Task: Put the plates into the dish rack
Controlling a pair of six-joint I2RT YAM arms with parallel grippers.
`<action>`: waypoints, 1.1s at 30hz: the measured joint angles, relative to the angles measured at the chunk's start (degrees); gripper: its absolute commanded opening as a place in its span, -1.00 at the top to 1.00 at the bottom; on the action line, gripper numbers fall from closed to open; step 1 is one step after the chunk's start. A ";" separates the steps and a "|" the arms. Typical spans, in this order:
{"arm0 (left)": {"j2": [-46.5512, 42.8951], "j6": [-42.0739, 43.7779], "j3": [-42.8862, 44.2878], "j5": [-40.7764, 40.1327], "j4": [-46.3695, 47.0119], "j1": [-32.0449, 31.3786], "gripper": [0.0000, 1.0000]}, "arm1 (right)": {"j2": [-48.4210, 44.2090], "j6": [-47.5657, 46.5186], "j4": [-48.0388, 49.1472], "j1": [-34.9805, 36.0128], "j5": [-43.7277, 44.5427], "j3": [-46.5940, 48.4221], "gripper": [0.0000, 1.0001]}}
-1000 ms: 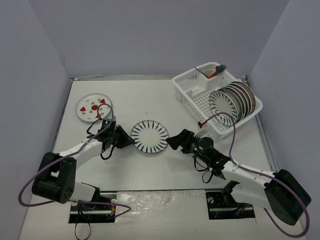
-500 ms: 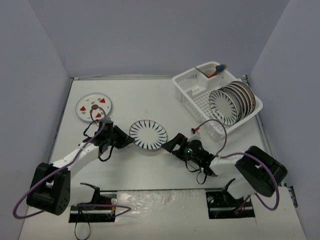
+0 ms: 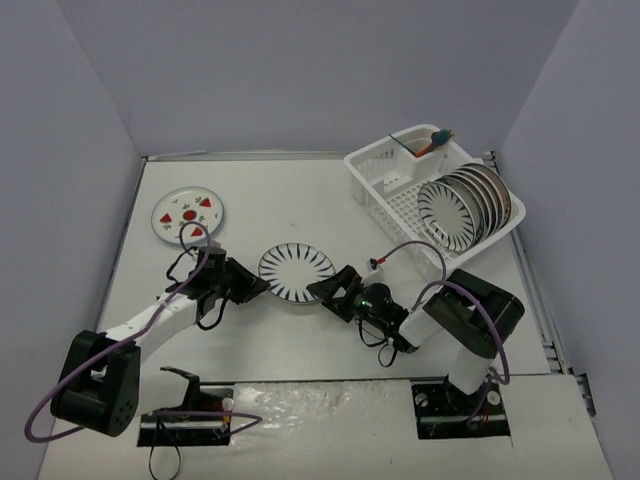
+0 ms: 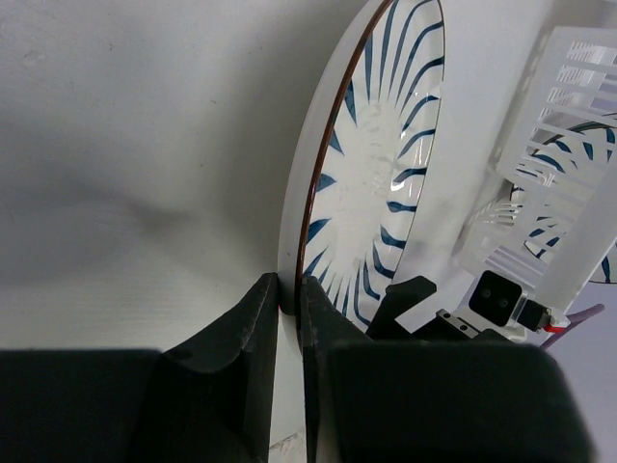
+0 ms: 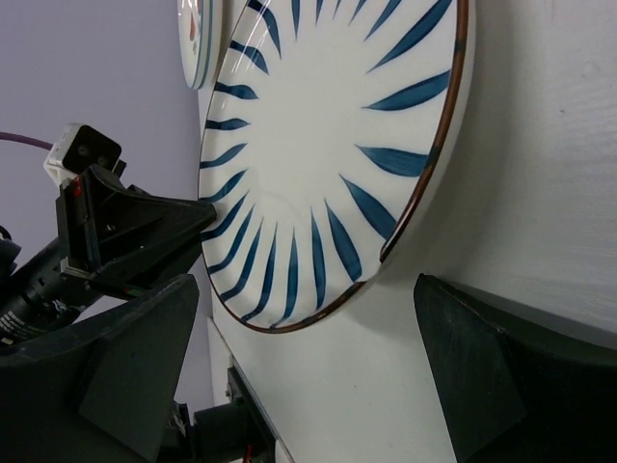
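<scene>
A white plate with dark blue radial stripes is tilted up off the table at mid-table. My left gripper is shut on its left rim; in the left wrist view the fingers pinch the plate at its edge. My right gripper stands open at the plate's right side. In the right wrist view the plate's lower rim sits in the gap of the right gripper, touching neither finger. A strawberry plate lies flat at far left. The white dish rack holds several upright plates.
A utensil cup with coloured utensils sits in the rack's far corner. Grey walls close in the table on three sides. Purple cables loop from both arms. The left gripper's fingers show beyond the plate in the right wrist view.
My right gripper has moved left up to the striped plate's right rim and its jaws have narrowed slightly. The left gripper keeps its hold on the plate, nudged slightly.
</scene>
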 measured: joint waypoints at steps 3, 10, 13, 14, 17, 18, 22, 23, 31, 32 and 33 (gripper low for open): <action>-0.03 -0.39 -0.42 0.12 0.57 -0.19 1.00 | 3.28 2.17 3.17 0.15 0.05 1.00 -0.64; -1.44 -0.95 -3.08 0.39 1.54 -0.55 1.00 | 9.61 6.49 7.56 0.49 0.64 3.93 -0.08; -1.89 -0.95 -4.16 0.68 1.74 -0.55 1.00 | 10.60 6.75 7.08 0.72 1.48 3.82 0.30; -1.95 -0.98 -4.43 0.74 1.83 -0.55 1.00 | 10.77 6.71 6.85 0.78 1.72 3.72 0.39; -2.12 -1.03 -5.36 1.00 2.30 -0.55 1.00 | 11.10 6.35 6.02 0.90 2.69 3.36 0.74; -2.14 -0.98 -5.80 1.09 2.45 -0.55 1.00 | 11.12 6.34 5.87 0.95 3.06 3.23 0.81; -1.87 -0.15 -8.42 1.79 1.41 -0.55 0.94 | 10.35 6.90 5.97 1.80 3.95 2.79 1.00; -1.87 0.17 -8.68 2.14 1.01 -0.55 0.79 | 9.96 6.44 5.17 2.18 4.17 2.60 1.00; -6.45 3.12 -8.70 3.98 0.13 -0.87 -0.39 | 1.85 -1.90 -1.59 2.77 6.21 1.24 1.00; -7.74 3.75 -8.32 3.68 -0.92 -0.87 -0.47 | 0.00 -3.63 -3.14 2.77 6.55 1.16 1.00; -8.90 4.51 -7.65 3.49 -2.13 -0.87 -0.55 | -2.11 -5.85 -4.87 2.77 6.92 1.15 1.00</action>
